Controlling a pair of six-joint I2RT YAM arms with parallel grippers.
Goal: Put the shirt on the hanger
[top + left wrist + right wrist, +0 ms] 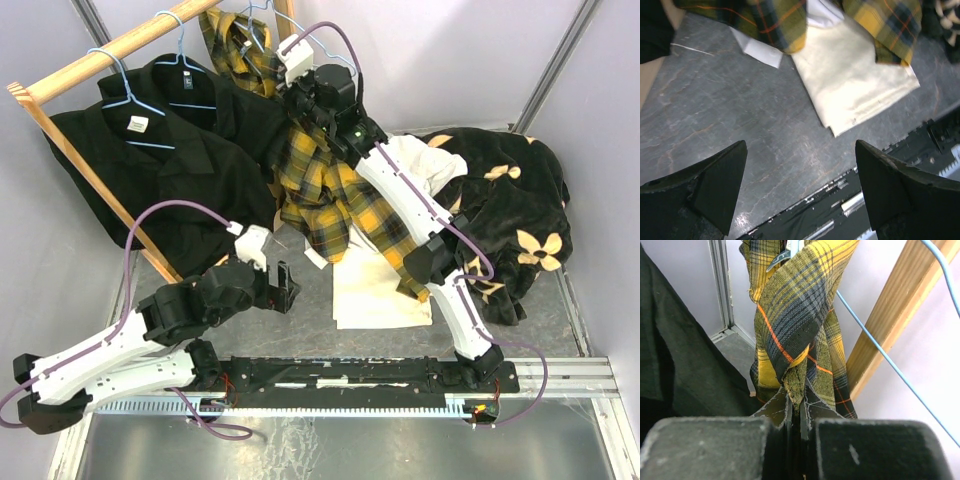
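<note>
Our right fingers (pixel 774 412) pinch the shirt (pixel 790 325), bunched and hanging lengthwise; hanger (pixel 890 357) sits just to their right. Left fingers (pixel 715 185) gape empty, well away.

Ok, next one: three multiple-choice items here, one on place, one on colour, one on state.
1. The cream-white shirt lies: A on the table, partly under the plaid shirt; B hung up; C on the floor.
2. The wire hanger beside the plaid shirt is: A red; B light blue; C white.
3. The right gripper is: A open; B shut on plaid fabric; C shut on black cloth.
Answers: A, it lies flat on the grey surface; B, blue wire crosses the right wrist view; B, it pinches a plaid fold.
</note>
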